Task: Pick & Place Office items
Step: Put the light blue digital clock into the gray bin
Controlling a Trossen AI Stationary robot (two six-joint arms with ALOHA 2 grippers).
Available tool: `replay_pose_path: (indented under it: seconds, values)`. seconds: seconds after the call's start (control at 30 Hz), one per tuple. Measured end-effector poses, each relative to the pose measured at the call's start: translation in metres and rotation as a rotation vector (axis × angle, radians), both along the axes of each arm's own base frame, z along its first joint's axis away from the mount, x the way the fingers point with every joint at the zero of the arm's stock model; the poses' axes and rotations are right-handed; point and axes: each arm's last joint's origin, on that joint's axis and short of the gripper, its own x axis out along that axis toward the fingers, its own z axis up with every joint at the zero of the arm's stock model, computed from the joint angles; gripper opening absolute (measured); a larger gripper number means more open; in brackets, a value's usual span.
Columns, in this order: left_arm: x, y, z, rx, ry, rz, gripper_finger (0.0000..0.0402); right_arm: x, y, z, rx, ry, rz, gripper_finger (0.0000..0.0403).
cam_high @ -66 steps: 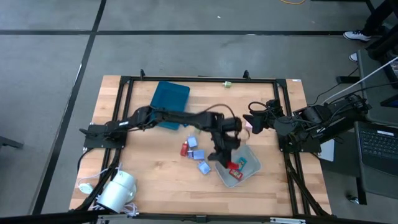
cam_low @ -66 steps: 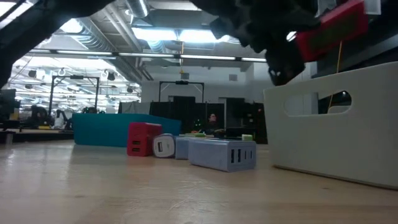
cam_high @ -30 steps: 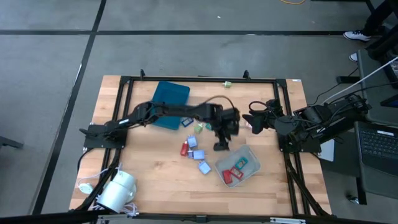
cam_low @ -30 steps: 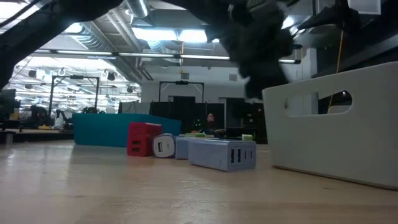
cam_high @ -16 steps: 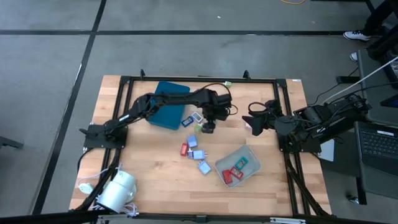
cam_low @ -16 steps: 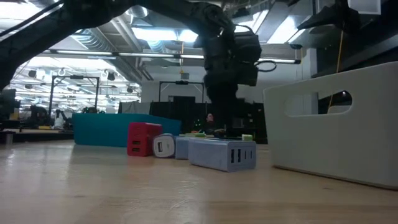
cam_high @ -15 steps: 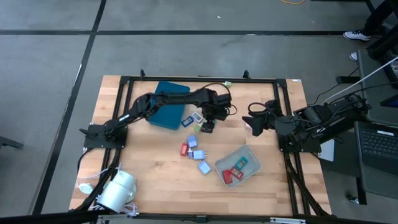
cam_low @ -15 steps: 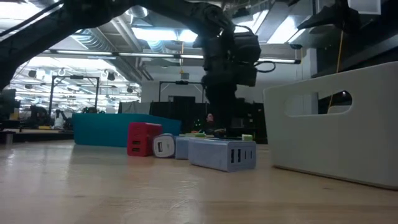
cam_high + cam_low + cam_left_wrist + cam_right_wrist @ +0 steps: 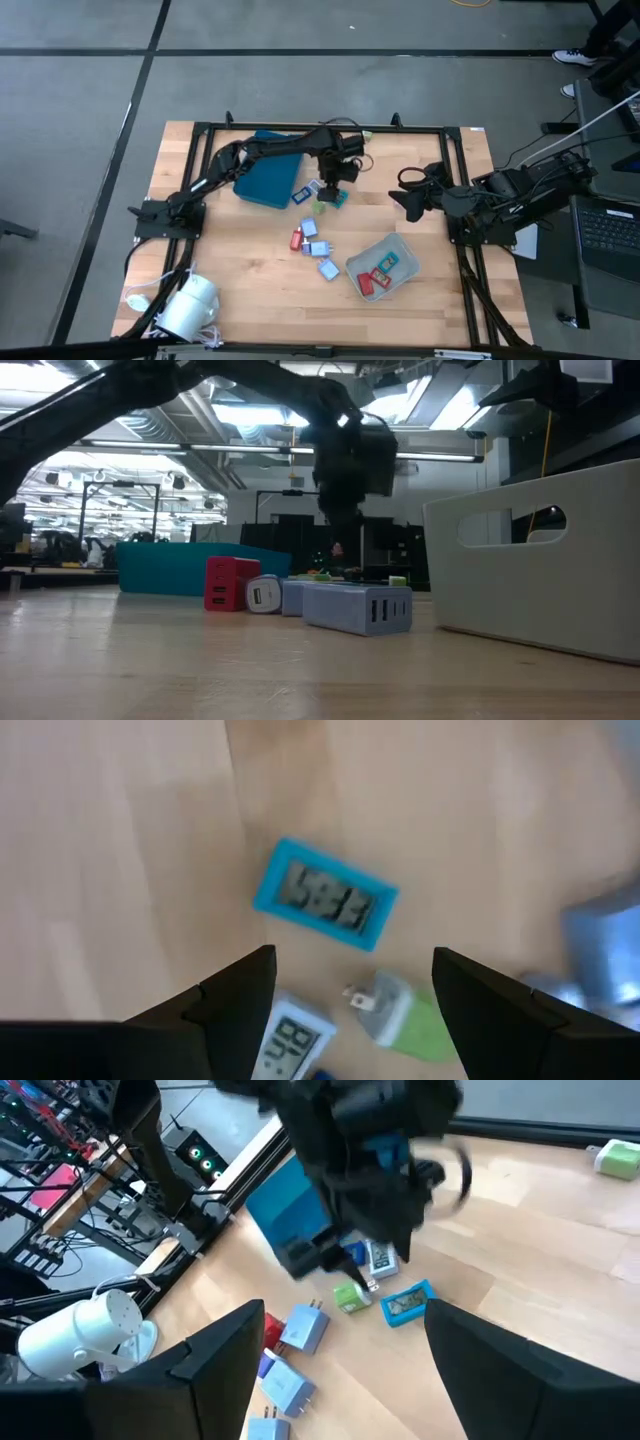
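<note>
Above a wooden counter (image 9: pixel 240 270), the left gripper (image 9: pixel 333 190) hangs released and empty over a small blue clock (image 9: pixel 325 908), which lies flat beside a green plug (image 9: pixel 400 1015) and a white clock (image 9: pixel 293 1043); the right gripper (image 9: pixel 408 200) waits released near the counter's right side. The blue clock looks light, rigid and smooth, so pinching its 2 long edges seems safest. About 7 more items lie loose nearby, and 3 sit in the grey tray (image 9: pixel 352 268); the teal tray (image 9: pixel 262 178) holds none visibly.
</note>
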Motion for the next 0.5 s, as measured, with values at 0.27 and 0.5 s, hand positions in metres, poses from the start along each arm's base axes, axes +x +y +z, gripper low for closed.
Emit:
replay_pose_path:
  seconds: [0.27,0.5]
  values:
    - [-0.022,0.031,0.046,-0.042,-0.132,0.125,0.0262,0.0,0.0,0.0,-0.005,-0.001,-0.005,0.028]
    - [-0.035,0.059,0.052,-0.276,-0.178,0.272,0.0262,0.0,-0.001,0.0,-0.022,-0.012,-0.038,0.028]
